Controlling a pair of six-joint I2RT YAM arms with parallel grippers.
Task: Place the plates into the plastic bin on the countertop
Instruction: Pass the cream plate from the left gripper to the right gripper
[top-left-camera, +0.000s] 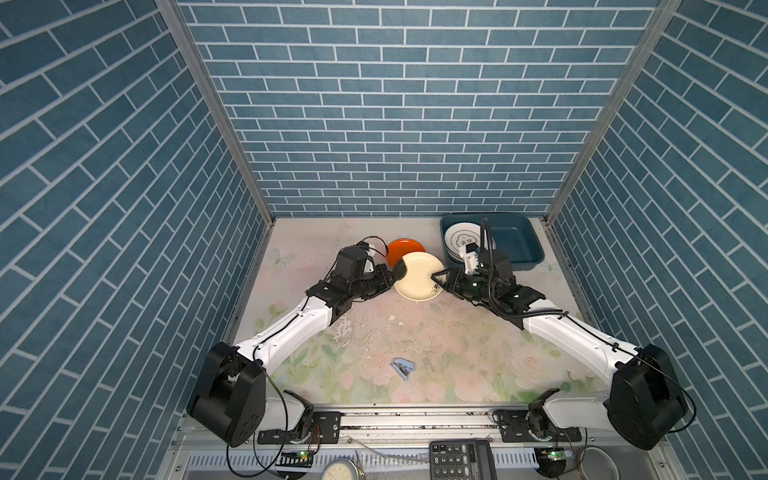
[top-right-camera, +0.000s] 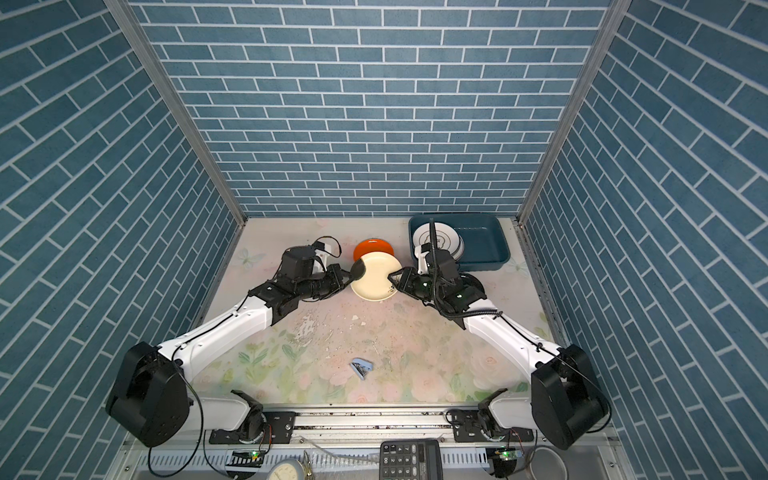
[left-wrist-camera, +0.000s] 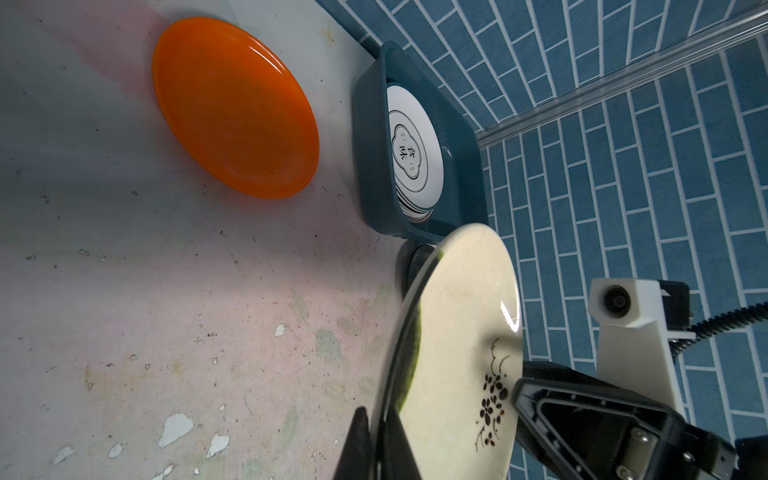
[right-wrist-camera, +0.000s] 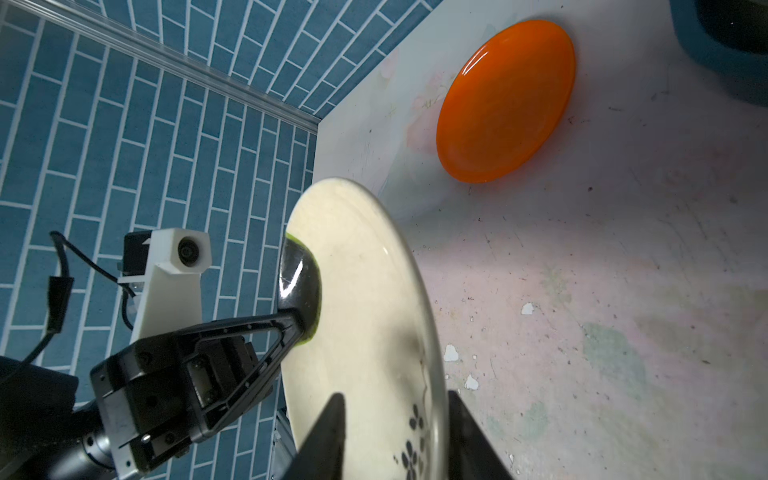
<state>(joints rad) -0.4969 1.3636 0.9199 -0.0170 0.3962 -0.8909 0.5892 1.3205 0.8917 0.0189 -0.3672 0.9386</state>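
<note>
Pinching the left rim of the cream plate (top-left-camera: 417, 276), my left gripper (top-left-camera: 397, 272) has its fingers pressed together on a dark, green-edged patch of glaze. The plate hangs clear of the countertop (top-left-camera: 374, 324), over the middle of its back half. It is glossy and shallow, plain cream apart from that patch and a sprig of dark flowers at the opposite rim. Behind it, near the back edge, the orange plate (top-left-camera: 405, 247) lies flat, partly covered by the cream one in both top views. At the flowered rim my right gripper (top-left-camera: 436, 277) has one finger on each side of the edge; whether they press on it I cannot tell. Further right, the plastic bin (top-left-camera: 517, 243) sits in the back right corner, with a stack of white plates (top-left-camera: 459, 239) in its left half and its right half bare. A dark round plate (left-wrist-camera: 417, 266) lies just in front of the bin. The front half of the countertop is open, save a small blue object (top-left-camera: 403, 368) near the middle.
</note>
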